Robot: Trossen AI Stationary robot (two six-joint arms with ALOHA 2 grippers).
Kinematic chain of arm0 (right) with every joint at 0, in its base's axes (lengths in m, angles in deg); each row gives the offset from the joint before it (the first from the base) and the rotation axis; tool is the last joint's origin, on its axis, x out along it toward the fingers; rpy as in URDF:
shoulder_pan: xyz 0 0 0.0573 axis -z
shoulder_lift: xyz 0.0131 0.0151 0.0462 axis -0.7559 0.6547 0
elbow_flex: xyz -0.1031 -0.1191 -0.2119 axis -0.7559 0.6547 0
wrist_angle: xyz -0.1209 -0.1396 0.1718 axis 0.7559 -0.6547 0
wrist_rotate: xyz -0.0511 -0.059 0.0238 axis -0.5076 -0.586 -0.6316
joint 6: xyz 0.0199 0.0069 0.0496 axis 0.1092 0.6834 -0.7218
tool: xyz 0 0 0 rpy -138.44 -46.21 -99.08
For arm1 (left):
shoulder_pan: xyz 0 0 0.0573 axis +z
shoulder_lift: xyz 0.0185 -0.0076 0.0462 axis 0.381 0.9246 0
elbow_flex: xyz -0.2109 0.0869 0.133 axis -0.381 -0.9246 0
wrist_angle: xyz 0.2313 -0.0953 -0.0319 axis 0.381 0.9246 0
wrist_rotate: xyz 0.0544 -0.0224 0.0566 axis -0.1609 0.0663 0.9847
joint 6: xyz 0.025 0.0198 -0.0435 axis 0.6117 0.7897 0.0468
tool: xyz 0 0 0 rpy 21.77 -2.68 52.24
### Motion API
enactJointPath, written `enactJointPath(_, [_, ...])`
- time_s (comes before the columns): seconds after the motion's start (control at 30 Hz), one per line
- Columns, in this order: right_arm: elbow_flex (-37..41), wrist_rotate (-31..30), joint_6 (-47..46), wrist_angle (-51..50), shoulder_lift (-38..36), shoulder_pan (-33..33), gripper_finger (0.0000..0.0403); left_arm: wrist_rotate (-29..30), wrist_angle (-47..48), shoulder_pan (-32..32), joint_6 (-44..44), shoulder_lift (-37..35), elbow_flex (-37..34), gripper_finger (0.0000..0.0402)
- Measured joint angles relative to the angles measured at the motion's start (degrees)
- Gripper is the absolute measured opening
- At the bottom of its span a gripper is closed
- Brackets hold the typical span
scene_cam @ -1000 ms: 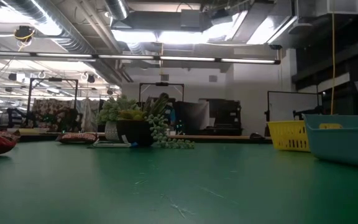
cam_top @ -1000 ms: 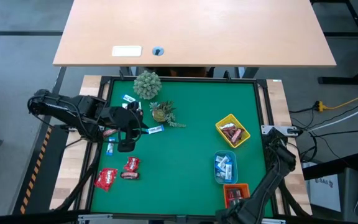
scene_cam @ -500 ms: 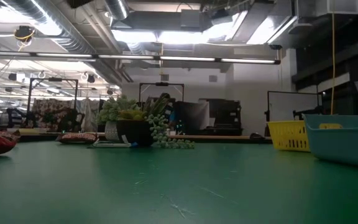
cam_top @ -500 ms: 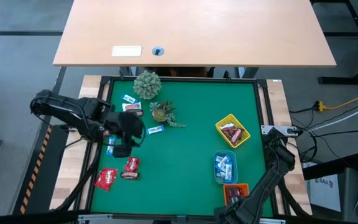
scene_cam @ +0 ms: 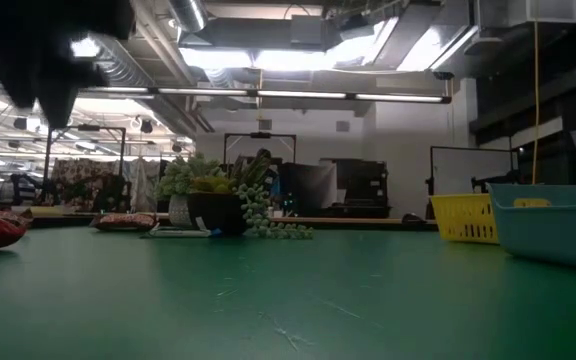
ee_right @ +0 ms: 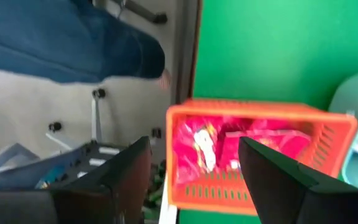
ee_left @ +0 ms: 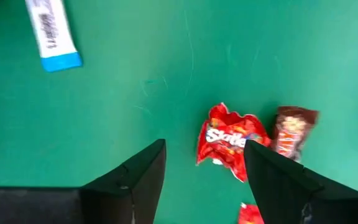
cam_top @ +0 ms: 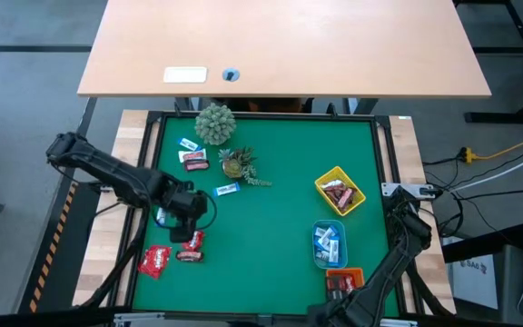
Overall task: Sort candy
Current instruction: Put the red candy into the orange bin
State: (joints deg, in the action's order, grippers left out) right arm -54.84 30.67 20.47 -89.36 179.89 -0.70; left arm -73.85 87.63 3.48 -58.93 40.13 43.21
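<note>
Candy lies loose on the left of the green mat: a red packet [cam_top: 193, 240], a second red packet [cam_top: 155, 262], a brown mini bar [cam_top: 189, 256] and blue-and-white wrappers [cam_top: 227, 189]. My left gripper [ee_left: 204, 149] hangs open, pointing down, just above the red packet [ee_left: 232, 140], with the brown bar [ee_left: 294, 127] beside it. It shows as a dark blur [scene_cam: 48, 50] in the low view. My right gripper [ee_right: 194, 144] stands open over the orange tray [ee_right: 253, 155], which holds red packets.
Two small green plants [cam_top: 214, 123] [cam_top: 236, 163] stand at the far left of the mat. The yellow tray [cam_top: 339, 193], the blue tray [cam_top: 328, 243] and the orange tray [cam_top: 343, 277] sit along the right side. The mat's middle is bare.
My left gripper has come down and moved toward the table's near edge, from beside the blue-and-white wrappers to above the red packet. It has tipped steeper and now shows at the low view's top left. The candy lies as before.
</note>
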Motion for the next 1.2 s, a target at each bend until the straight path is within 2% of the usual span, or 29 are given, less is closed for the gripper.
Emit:
enactJointPath(0.2, [0.0, -3.7, 0.0, 5.0, 0.0, 0.0, 0.0241, -2.3, -10.8, -1.4, 1.2, 0.0, -9.8, 0.0203])
enactJointPath(0.33, [0.0, -6.7, 0.0, 7.3, 0.0, 0.0, 0.0241, -2.3, -14.0, -2.0, 1.4, 0.0, -14.5, 0.0202])
enactJointPath(0.53, [0.0, -8.6, 0.0, 8.8, 0.0, 0.0, 0.0241, -2.8, -14.8, -2.0, 1.1, 0.0, -18.7, 0.0202])
enactJointPath(0.93, [0.0, -13.2, -2.6, 10.6, 0.0, 0.1, 0.0241, -4.5, -26.9, -2.0, 0.6, -0.2, -25.5, 0.02])
enactJointPath(1.03, [0.0, -14.0, -4.2, 10.6, 0.0, 0.1, 0.0241, -4.3, -27.0, -2.0, 0.9, -0.2, -25.5, 0.0186])
enactJointPath(1.2, [0.0, -15.9, -4.7, 10.7, 0.0, 0.5, 0.0241, -3.5, -27.0, -2.0, 1.0, -0.1, -25.6, 0.0122])
